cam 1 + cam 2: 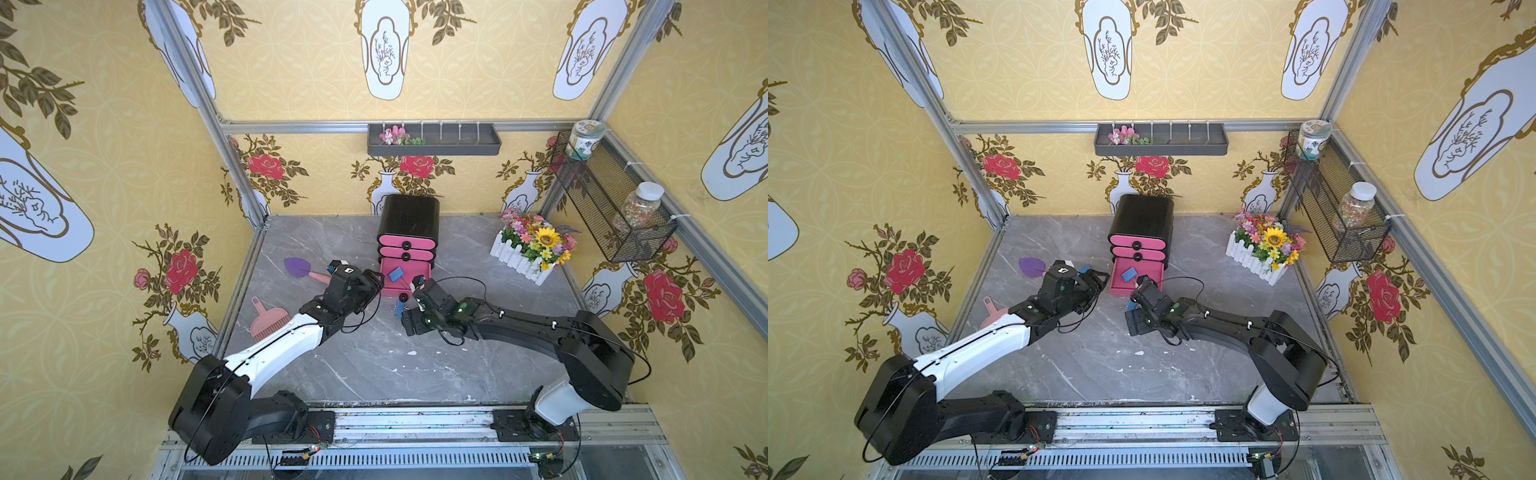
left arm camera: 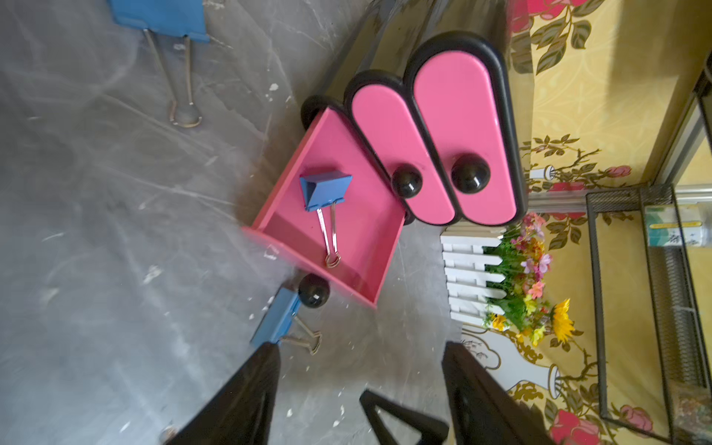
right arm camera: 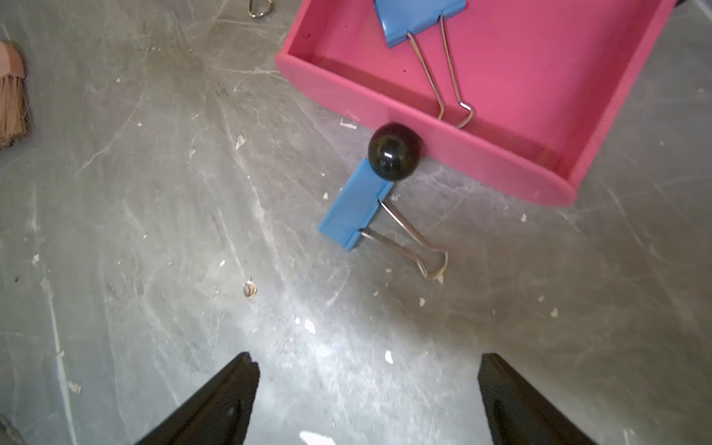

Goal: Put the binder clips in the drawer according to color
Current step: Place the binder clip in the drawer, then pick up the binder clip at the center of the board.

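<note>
Clutter rings the cabinet (image 1: 409, 220) at the worktop's (image 1: 374, 365) 12 o'clock: a flower box (image 1: 525, 249) at 2 o'clock, a purple-headed tool (image 1: 296, 265) and a pink hand broom (image 1: 268, 319) at 9 o'clock. Its bottom drawer (image 3: 501, 169) is pulled out, and one blue clip (image 1: 395, 274) lies inside. A second blue clip (image 3: 356, 210) lies on the grey marbled stone at the drawer's 6 o'clock, one end tucked under the black knob (image 3: 393, 151). We see the left claw (image 2: 358, 346) spread wide and empty at the drawer's 9 o'clock; the right claw (image 3: 366, 362) gapes wide too, holding nothing, near that second clip. Yellow rose wallpaper (image 1: 316, 62) lines the walls; a grey tray (image 1: 434, 141) and a wire basket (image 1: 602, 199) hang there. Only the left wrist view shows a third blue clip (image 2: 169, 19) clearly; in the top right view just a blue corner peeks beside the left arm (image 1: 282, 345).
</note>
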### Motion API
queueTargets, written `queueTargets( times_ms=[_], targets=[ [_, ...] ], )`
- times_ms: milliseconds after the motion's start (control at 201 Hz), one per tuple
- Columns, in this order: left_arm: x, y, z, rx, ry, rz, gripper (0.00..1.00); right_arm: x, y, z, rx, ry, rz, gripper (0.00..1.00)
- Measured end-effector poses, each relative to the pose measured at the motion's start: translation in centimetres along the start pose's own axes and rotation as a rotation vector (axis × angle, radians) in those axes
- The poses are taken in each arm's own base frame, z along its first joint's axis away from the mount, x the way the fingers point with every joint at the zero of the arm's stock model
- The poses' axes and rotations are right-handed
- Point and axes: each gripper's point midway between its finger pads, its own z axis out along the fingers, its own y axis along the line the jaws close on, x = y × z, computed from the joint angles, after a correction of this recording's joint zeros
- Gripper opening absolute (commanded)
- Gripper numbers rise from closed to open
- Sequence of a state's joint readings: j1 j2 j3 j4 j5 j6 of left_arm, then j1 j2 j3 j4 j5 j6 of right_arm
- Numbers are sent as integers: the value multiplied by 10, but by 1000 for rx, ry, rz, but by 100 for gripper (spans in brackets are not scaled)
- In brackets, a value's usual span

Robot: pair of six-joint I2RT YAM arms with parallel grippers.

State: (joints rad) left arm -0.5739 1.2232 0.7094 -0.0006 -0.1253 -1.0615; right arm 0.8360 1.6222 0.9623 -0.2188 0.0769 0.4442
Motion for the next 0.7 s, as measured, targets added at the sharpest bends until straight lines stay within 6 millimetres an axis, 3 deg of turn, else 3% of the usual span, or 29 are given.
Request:
queueTargets(
  times_ms=[299, 702],
  targets=[
    [11, 38, -41, -61, -5, 59, 74, -13, 8, 40, -39, 23, -8, 94],
    [16, 50, -39, -99, 16, 76, 74, -11, 12, 65, -66, 24, -5, 94]
  ],
)
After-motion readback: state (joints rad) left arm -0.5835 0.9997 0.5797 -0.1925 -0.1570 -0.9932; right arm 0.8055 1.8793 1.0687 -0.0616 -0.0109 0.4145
